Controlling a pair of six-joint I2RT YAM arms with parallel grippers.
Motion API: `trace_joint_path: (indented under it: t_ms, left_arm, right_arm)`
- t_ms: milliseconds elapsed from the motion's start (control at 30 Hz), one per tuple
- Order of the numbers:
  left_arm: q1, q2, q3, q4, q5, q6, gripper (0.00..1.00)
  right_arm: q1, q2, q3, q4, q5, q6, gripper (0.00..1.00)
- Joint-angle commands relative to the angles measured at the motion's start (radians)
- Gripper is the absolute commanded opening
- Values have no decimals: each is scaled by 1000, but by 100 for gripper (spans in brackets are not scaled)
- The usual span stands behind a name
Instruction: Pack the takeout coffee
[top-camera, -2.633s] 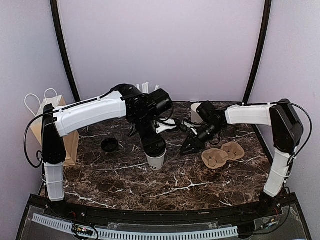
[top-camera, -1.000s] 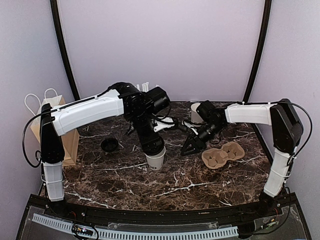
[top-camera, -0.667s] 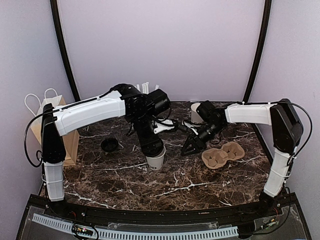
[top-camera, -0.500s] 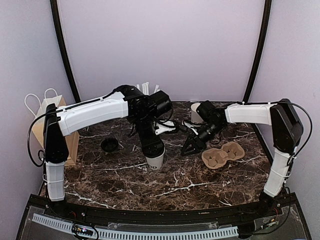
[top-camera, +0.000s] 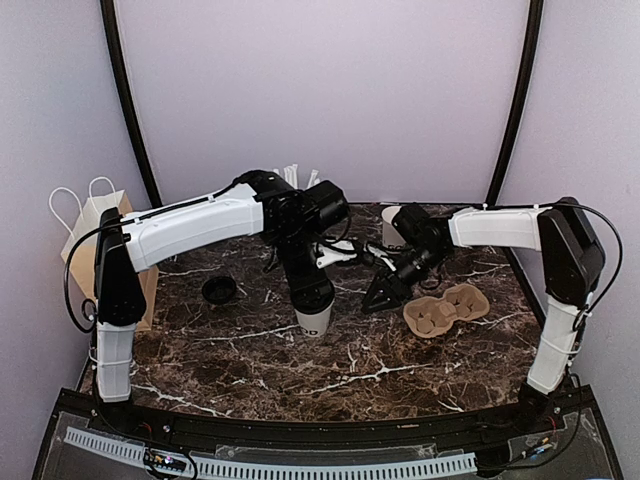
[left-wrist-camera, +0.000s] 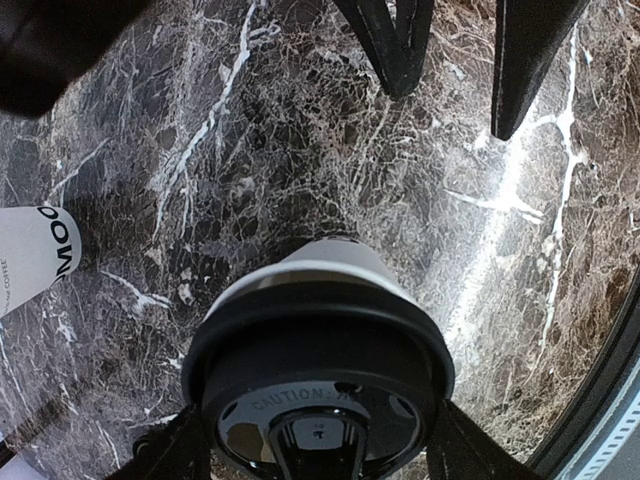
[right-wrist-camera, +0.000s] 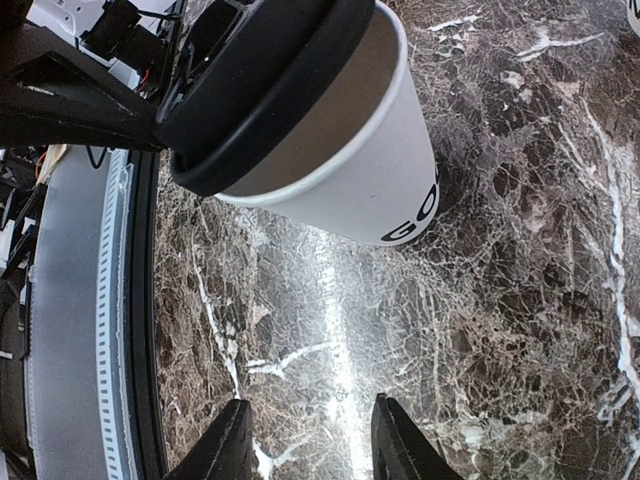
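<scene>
As I read my feeds, takeout coffee (top-camera: 313, 318): upright on the counter (top-camera: 250, 360).
Left end effector (top-camera: 309, 296): I see it clamped on the takeout coffee from above.
Right end effector (top-camera: 371, 302): fingers apart, empty, near the cup.

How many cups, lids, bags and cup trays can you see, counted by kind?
Cups: 2, the coffee cup and an open cup; whatever holds the straws is hidden.
Lids: 2, the cup's lid and a loose lid.
Bags: 1, the paper bag.
Cup trays: 1, the cardboard tray.
Total: 6.
</scene>
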Motion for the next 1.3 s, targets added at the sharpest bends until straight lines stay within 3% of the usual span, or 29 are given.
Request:
trace_joint_path:
  t_ms: [0, 100, 433, 633, 700, 833, 867, 967, 1033, 1133, 1267]
  left_arm:
    - [3, 15, 26, 7, 18, 18, 92]
    - [3, 13, 46, 11, 10, 15, 98]
    - [3, -34, 78, 13, -13, 2, 99]
    - [3, -186, 8, 48, -79, -2, 99]
    - [2, -290, -107, 164, -143, 0, 99]
    - [8, -582, -463, 687, -296, -63, 99]
    - [23, -615, -560, 744, -302, -125, 99]
    - [76, -702, -664, 859, -240, -327, 99]
    - [121, -725, -722, 876, -176, -519, 93]
    - [207, -763, -881, 972, 8, -789, 74]
    - [234, -788, -1064, 1185, 229, -964, 65]
  right_arm:
    - [7, 15, 22, -13, -20, -17, 42]
    - [7, 14, 24, -15, -22, -17, 42]
    - [7, 4, 28, -28, -22, -19, 42]
    - [-2, -35, 59, -51, 0, -12, 42]
    - [-10, -61, 79, -44, 8, 14, 42]
    - [-17, -135, 94, 74, 71, 154, 43]
    - [-18, -150, 94, 114, 90, 204, 43]
    - [-20, -152, 113, 181, 63, 312, 43]
    - [-19, -120, 132, 194, 25, 384, 42]
    - [-19, -56, 137, 222, -44, 470, 33]
    - [-17, 35, 156, 213, -113, 518, 29]
